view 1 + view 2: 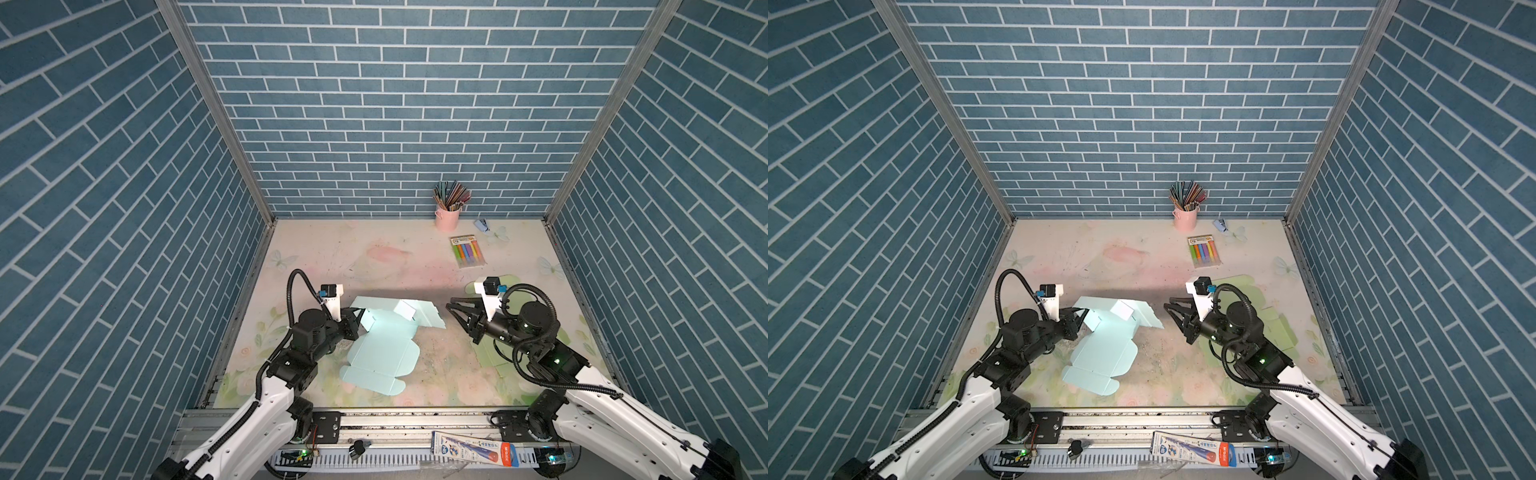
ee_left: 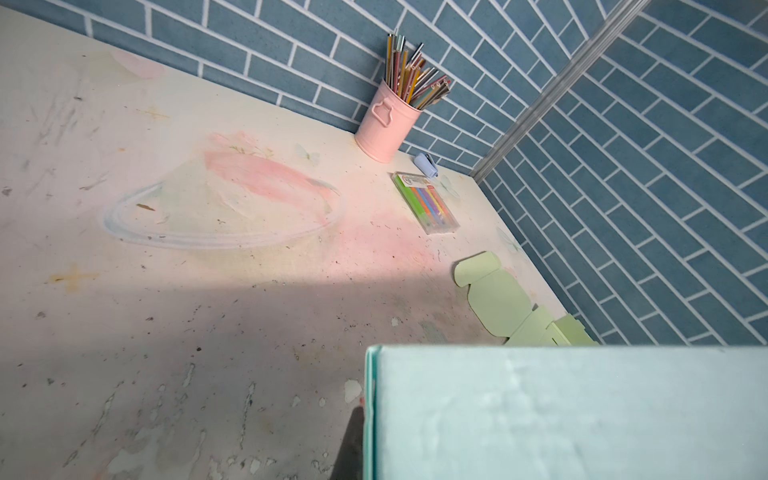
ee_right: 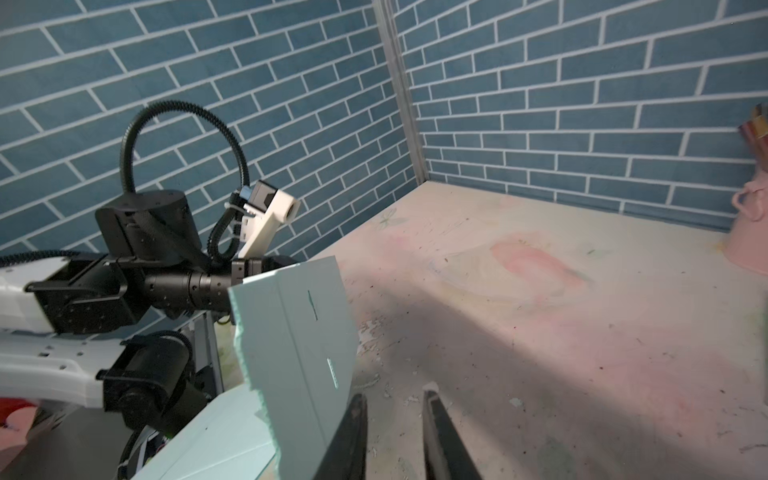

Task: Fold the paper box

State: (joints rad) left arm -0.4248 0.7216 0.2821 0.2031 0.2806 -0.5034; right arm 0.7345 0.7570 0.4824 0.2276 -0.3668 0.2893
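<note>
Left arm (image 1: 249,415) and right arm (image 1: 602,399): white shells, chunky black joints, ribbed black cable (image 1: 300,277) looping over each wrist, white camera mount (image 1: 332,300), green LED (image 1: 558,360) on the right one, right gripper (image 3: 395,395) skinny and black

A robot test booth dressed as a craft desk; brick-print panels (image 1: 374,104) stand between metal posts (image 1: 218,112); two arms (image 1: 249,419) are mounted on a rail (image 1: 395,420); a pencil cup (image 1: 447,217) and marker pack (image 1: 467,251) sit on a floral mat (image 1: 332,249).
</note>
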